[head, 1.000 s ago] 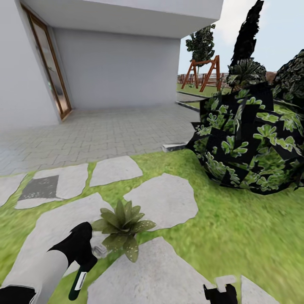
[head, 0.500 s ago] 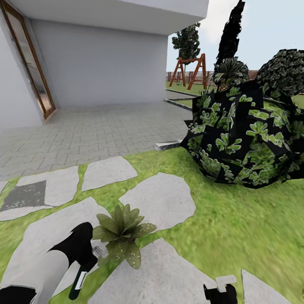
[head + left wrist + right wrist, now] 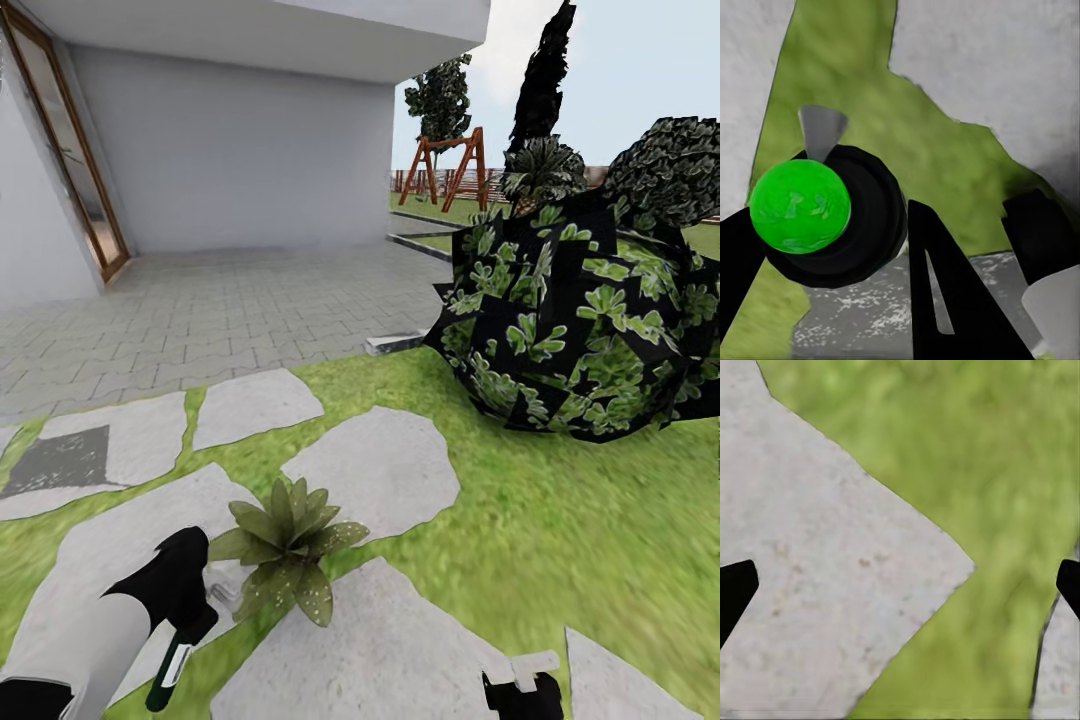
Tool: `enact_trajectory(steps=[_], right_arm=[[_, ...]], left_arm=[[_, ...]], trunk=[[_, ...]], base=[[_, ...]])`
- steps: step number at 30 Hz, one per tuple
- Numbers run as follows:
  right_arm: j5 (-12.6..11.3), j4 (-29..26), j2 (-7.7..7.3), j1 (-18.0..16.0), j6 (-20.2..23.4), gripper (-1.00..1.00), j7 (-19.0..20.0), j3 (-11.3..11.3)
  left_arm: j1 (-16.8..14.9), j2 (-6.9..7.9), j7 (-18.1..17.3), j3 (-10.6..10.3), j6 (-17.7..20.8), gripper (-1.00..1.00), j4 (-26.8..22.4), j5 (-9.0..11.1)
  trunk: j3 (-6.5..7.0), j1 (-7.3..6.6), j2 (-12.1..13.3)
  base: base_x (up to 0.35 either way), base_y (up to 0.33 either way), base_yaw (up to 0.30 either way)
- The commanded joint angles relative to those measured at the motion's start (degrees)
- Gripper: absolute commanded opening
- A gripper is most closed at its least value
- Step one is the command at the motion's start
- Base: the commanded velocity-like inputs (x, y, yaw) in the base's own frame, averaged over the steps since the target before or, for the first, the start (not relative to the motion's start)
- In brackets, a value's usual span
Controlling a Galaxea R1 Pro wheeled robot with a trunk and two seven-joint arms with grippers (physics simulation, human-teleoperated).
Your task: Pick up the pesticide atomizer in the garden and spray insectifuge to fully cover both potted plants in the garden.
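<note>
Green lawn [image 3: 560, 540] of the garden runs under the robot, broken by pale grey stepping stones [image 3: 375, 470] with grass strips between their edges. Nearest, the left end effector [image 3: 185, 640] grips the pesticide atomizer [image 3: 172, 668], a dark bottle with a white label hanging below the hand; the left wrist view shows its green ball [image 3: 799, 206] on a black round body between the dark fingers [image 3: 945, 300]. Just beside it, one potted plant [image 3: 285, 550], a low rosette of speckled leaves, sits at a stone's edge. At the lower frame edge the right end effector [image 3: 520, 690] hovers over stone and grass, fingertips [image 3: 735, 589] spread wide and empty. Farther right, open grass leads to a large dark bush [image 3: 580, 320]. Beyond lie a grey paved patio [image 3: 220, 310], the house wall [image 3: 240, 160], and a distant wooden swing frame [image 3: 448, 165].
</note>
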Motion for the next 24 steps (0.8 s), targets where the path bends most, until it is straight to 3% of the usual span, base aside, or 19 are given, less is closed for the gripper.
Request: enact_trajectory(steps=[1, 6, 12, 19, 24], right_arm=[[0.2, 0.0, -0.01, 0.0, -0.1, 1.0, -0.4, 0.4], [0.2, 0.0, 0.07, 0.0, -0.1, 1.0, -0.4, 0.4], [0.2, 0.0, 0.07, 0.0, 0.0, 1.0, -0.4, 0.4], [0.2, 0.0, 0.07, 0.0, 0.0, 1.0, -0.4, 0.4], [0.2, 0.0, 0.07, 0.0, 0.0, 1.0, -0.4, 0.4]], left_arm=[[0.0, 0.09, -0.6, -0.3, 0.1, -1.0, -0.1, -0.4], [0.0, -0.54, -0.6, -0.3, 0.2, -1.0, -0.8, -0.4], [0.0, -0.62, -0.6, -0.2, 0.2, -1.0, -0.9, -0.4], [0.3, -0.62, -0.6, -0.3, 0.1, -1.0, 0.0, -0.3], [1.9, 0.23, -0.4, -0.3, -0.7, -1.0, -0.6, -0.5]], trunk=[[-0.05, -0.04, 0.0], [-0.05, -0.04, 0.0], [-0.05, -0.04, 0.0], [-0.05, -0.04, 0.0], [-0.05, -0.04, 0.0]], base=[[-0.307, 0.039, 0.0], [-0.248, 0.209, -0.027], [-0.037, 0.301, -0.257], [-0.001, 0.037, -0.299], [0.0, 0.001, -0.231]])
